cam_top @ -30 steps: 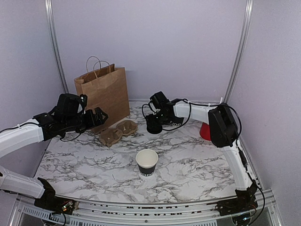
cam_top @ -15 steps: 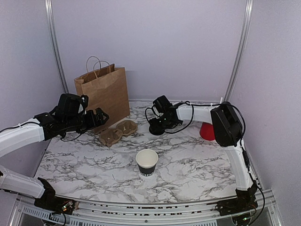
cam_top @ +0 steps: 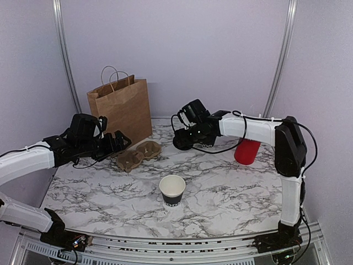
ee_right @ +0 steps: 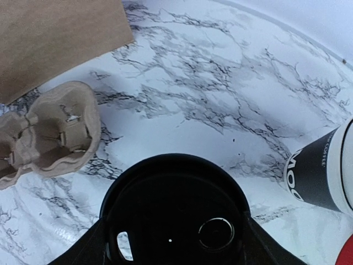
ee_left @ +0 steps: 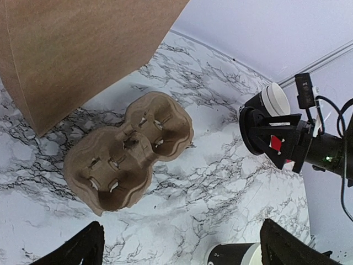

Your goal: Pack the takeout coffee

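Observation:
The takeout coffee cup [cam_top: 172, 190] stands open, without a lid, on the marble table at front centre; it is black with a white rim. Its edge shows in the left wrist view [ee_left: 234, 255]. My right gripper [cam_top: 186, 139] is shut on the round black lid [ee_right: 174, 212], held at the back centre, away from the cup. The lid also shows in the left wrist view [ee_left: 255, 130]. My left gripper [cam_top: 120, 141] is open and empty, next to the cardboard cup carrier [cam_top: 138, 154], with its fingers [ee_left: 77, 251] wide apart.
A brown paper bag [cam_top: 121, 109] with handles stands at the back left, behind the carrier [ee_left: 129, 152]. A red cup [cam_top: 246, 150] stands at the back right. The nested stack of black cups [ee_right: 322, 175] is just right of the lid.
My right arm's elbow has swung to the right, uncovering the red cup, and the lid has risen slightly. My left gripper has shifted a little toward the carrier.

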Available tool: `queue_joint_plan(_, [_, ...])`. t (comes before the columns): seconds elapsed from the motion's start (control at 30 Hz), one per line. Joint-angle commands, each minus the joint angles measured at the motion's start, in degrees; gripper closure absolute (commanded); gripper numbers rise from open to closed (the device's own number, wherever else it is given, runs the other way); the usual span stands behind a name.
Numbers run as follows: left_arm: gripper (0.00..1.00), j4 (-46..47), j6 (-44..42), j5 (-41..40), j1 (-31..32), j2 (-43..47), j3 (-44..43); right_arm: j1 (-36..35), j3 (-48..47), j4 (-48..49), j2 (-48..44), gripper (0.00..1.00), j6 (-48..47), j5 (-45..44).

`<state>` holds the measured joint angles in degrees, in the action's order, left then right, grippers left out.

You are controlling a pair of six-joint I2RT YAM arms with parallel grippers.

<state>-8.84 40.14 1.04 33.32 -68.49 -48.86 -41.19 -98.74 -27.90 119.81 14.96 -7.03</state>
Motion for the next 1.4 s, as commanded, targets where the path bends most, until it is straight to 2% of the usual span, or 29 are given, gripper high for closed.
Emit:
queue_joint_plan(0.0, [0.01,5.77,2.12,5.35,-0.04,0.13,3.56,-3.65,3.71,-1.72,-6.70,0.35,0.37,-1.42])
queue_joint_plan(0.17, [0.01,9.74,4.99,4.96,-0.01,0.44,6.54,-6.45,9.36,-2.64,-13.45,0.35,1.97,-0.98])
queue_joint_plan(0.27, [0.01,14.04,5.56,5.95,0.05,0.13,9.47,-10.72,11.63,-3.69,-16.21,0.35,2.84,-2.18])
queue_joint_plan(0.43, [0.01,13.87,5.02,5.78,-0.03,-1.99,9.04,-15.44,13.18,-5.61,-19.03,0.35,4.51,-3.63])
queue_joint_plan(0.67, [0.01,13.76,5.75,9.51,0.02,-4.08,7.14,-20.31,13.45,-7.69,-20.26,0.35,6.04,-5.24])
queue_joint_plan(1.37, [0.01,12.06,5.10,14.61,2.70,-9.37,2.65,-23.37,13.98,-8.65,-19.44,0.35,6.77,-4.22])
